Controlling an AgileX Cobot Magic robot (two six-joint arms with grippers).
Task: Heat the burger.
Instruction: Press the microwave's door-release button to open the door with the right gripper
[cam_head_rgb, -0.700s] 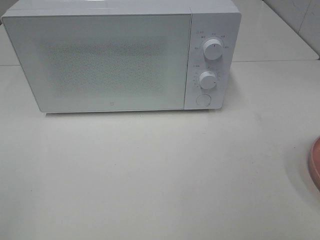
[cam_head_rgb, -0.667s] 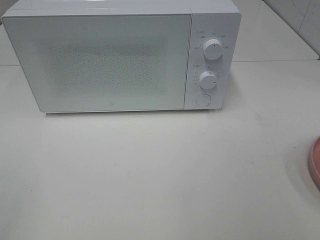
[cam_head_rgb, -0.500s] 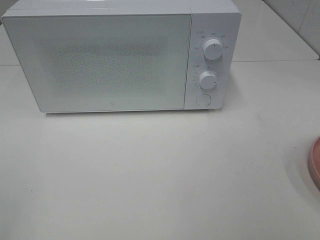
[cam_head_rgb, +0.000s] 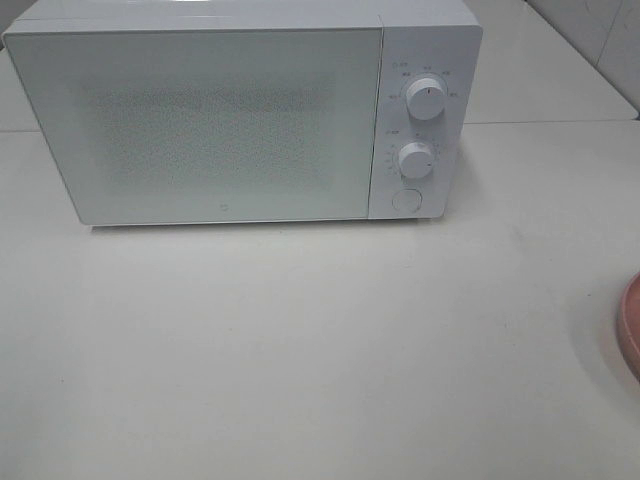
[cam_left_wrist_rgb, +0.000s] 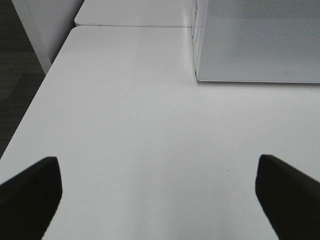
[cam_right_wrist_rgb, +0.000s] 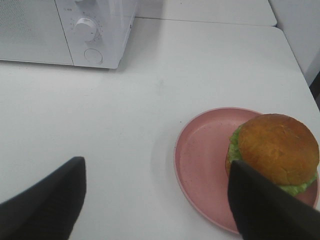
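**Shut white microwave on a pale table, the burger on a pink plate to the right.**

We see a boxy, smooth-sided microwave whose flat door carries a fine dotted mesh. Beside the door are an upper knob and a lower knob, both round, above a flat round button. The table is matt and off-white. The burger has a glossy, domed, golden-brown bun with ruffled green lettuce showing under it. It sits toward one side of the shallow round plate, well apart from the microwave. In the high view we catch only a sliver of the plate's rim at the right edge. The left jaws are spread wide over bare table and grasp nothing. The right jaws, dark and blunt, are also parted and empty, near the plate.
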